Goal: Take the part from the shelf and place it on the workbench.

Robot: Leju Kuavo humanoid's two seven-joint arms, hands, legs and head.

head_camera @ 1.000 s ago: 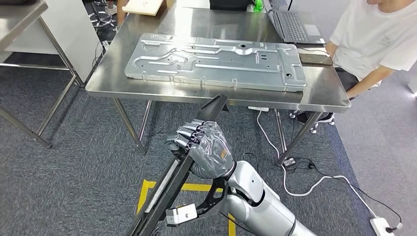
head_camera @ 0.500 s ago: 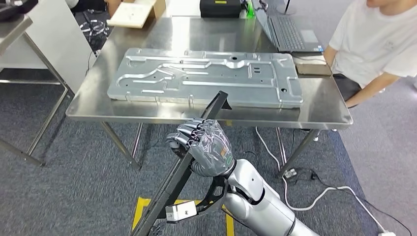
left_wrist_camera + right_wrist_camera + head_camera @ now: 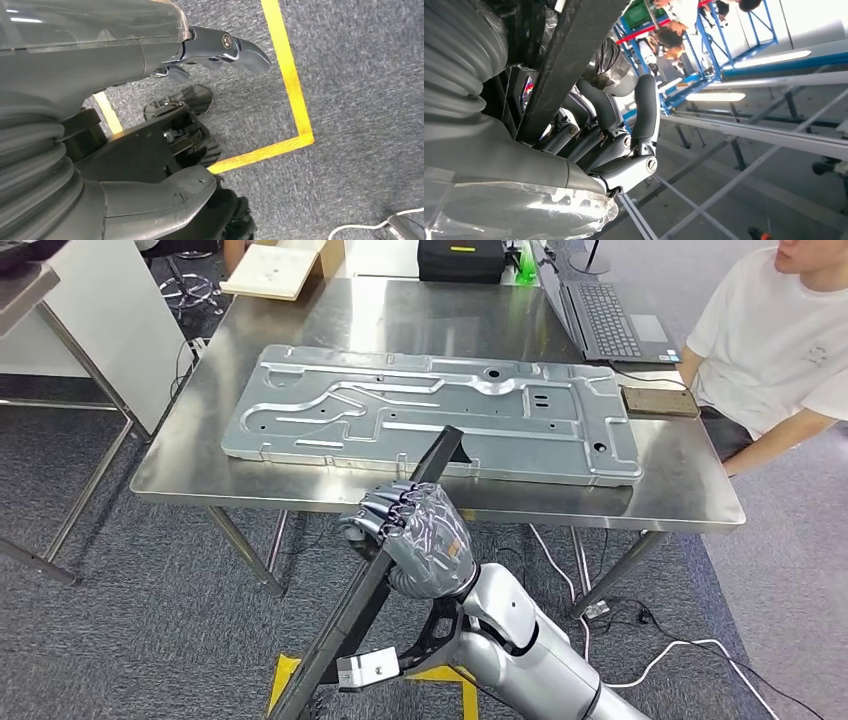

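Gripping a long black part [image 3: 372, 580], the right hand [image 3: 415, 538] has fingers wrapped round it, its upper end over the worktop's [image 3: 180, 465] near edge w/ a big metal plate [image 3: 330, 410]. Left hand [image 3: 150, 60] hangs over floor, fingers apart, holding nothing

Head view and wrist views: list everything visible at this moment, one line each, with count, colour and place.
Workbench: one, bare steel, ahead of the robot.
Metal panel: one, silver, flat across the workbench.
Laptop: one, dark grey, open at the far right of the workbench.
Brown slab: one, by the panel's right end.
Black case: one, at the far edge.
Wooden board: one, pale, far left.
Floor tape: yellow lines on grey carpet.
Person: one, white shirt, seated at right.
Part: one, long and black, held slanted.
Right hand: grips the part.
Left hand: hangs over the carpet, holding nothing.
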